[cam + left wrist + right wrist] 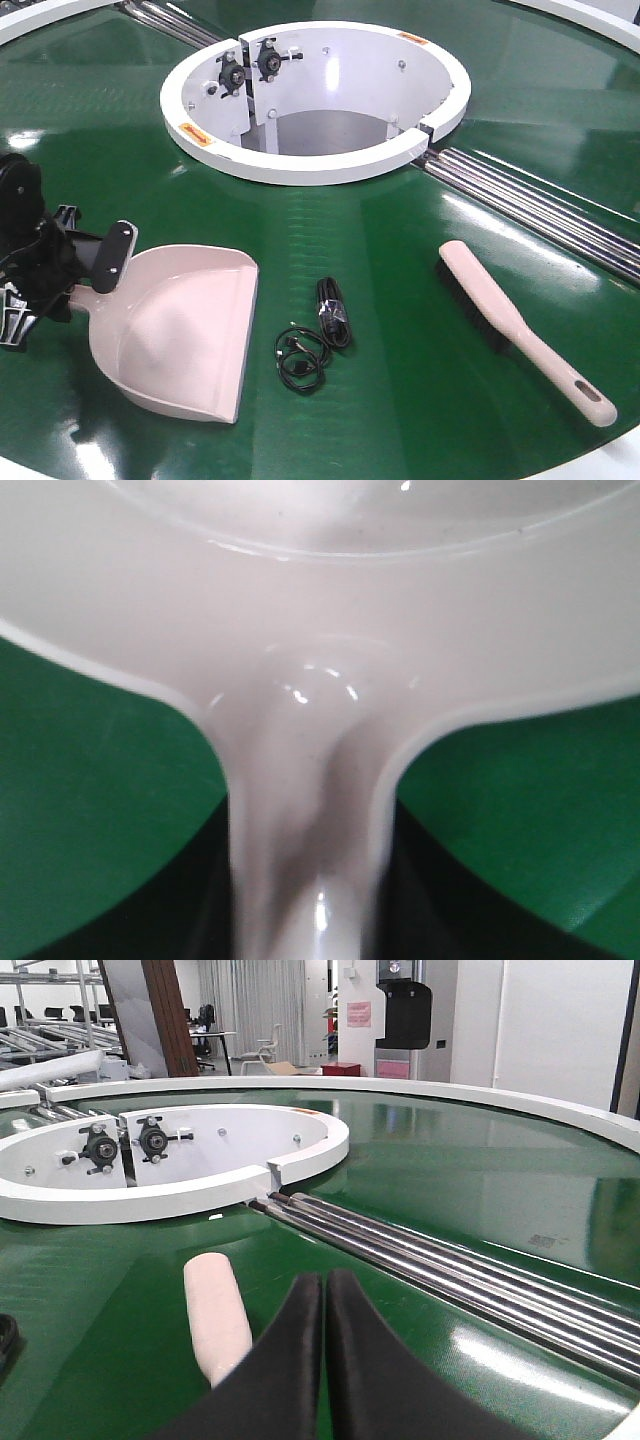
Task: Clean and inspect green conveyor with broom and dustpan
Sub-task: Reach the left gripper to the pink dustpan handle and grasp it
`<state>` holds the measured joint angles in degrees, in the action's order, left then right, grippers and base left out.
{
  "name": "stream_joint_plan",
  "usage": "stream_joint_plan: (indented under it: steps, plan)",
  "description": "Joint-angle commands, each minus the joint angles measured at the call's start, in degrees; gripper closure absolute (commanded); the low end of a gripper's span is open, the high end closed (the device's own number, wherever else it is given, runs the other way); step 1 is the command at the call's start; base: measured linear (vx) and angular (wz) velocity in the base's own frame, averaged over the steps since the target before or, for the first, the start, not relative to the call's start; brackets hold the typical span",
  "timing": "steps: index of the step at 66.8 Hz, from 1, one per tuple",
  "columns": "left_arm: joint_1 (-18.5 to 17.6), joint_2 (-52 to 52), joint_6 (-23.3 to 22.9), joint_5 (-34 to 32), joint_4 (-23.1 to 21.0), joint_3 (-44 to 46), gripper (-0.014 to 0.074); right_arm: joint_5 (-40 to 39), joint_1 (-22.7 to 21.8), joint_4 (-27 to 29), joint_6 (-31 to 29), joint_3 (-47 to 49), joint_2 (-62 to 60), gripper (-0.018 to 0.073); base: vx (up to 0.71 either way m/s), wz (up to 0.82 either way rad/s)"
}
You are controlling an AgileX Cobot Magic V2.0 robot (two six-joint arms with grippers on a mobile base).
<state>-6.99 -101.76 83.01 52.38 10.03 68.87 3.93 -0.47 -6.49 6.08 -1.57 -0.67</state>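
My left gripper (100, 270) hides the dustpan (190, 330) handle it clamps; right gripper (323, 1285), fingers pressed together and empty, has the broom (215, 1320) at its nine o'clock.

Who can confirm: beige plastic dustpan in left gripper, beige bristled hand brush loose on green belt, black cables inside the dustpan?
The black cables lie on the green belt between beige plastic dustpan and hand brush, not inside; front-facing view shows it.
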Motion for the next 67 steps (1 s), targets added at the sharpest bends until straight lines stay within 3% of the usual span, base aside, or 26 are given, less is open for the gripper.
stream_joint_plan:
  steps: [1,23,39,67]
  plan:
    - [-2.26,2.22,-1.03,0.88,0.70,1.57,0.0604,-4.28,0.00,-0.59,-0.15,-0.21,-0.61,0.0568,0.00,0.00]
    - [-5.19,2.27,-6.91,6.68,2.79,1.95,0.0603,-4.28,0.00,-0.59,-0.15,-0.21,-0.61,0.0568,0.00,0.00]
    - [-7.41,2.27,-11.39,8.68,2.65,8.33,0.0603,-4.28,0.00,-0.59,-0.15,-0.21,-0.61,0.0568,0.00,0.00]
    - [-7.59,1.86,-11.98,11.52,4.64,8.91,0.0603,-4.28,0.00,-0.59,-0.15,-0.21,-0.61,0.0568,0.00,0.00]
